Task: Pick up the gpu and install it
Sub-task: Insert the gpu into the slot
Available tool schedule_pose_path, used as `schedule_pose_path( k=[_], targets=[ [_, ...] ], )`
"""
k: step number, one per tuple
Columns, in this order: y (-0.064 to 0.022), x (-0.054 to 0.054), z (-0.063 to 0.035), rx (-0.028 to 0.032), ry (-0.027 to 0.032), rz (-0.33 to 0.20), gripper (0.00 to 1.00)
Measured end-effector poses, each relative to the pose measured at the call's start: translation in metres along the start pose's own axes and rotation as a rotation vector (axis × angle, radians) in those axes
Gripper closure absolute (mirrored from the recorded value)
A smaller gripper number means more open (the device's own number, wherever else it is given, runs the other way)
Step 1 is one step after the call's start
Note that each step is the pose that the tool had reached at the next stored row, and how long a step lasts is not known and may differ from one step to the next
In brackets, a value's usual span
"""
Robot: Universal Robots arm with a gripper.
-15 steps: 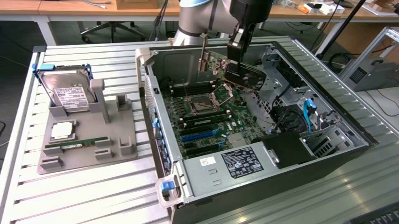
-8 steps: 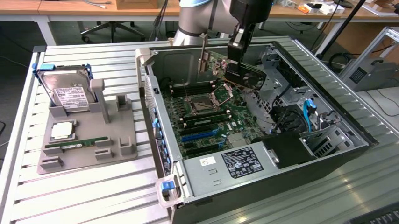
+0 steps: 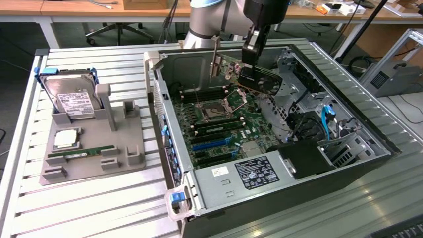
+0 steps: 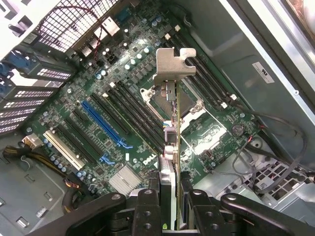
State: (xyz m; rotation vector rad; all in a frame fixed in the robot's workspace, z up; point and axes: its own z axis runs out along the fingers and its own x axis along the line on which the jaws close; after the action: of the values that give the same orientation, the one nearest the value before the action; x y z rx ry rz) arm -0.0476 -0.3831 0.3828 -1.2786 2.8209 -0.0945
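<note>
The gripper (image 4: 172,199) is partly closed, clamping the gpu (image 4: 172,98) edgewise between both fingers. The gpu hangs above the motherboard (image 4: 64,108).

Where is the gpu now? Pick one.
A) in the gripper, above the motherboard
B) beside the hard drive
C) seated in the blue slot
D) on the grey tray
A: the gripper clamps the gpu edge-on over the motherboard inside the open case.

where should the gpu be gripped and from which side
On its long upper edge, clamping the two flat faces, coming from above. The gpu is thin and flat, a metal bracket fills one end, and the edge facing the motherboard should stay free. The gripper holds it this way now.
</note>
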Motion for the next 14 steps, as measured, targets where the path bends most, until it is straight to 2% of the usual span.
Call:
schedule_pose_path(
  k=[14],
  targets=[
    [0.0000,0.0000,0.0000,-0.0005,-0.0024,-0.032,0.73]
  ],
)
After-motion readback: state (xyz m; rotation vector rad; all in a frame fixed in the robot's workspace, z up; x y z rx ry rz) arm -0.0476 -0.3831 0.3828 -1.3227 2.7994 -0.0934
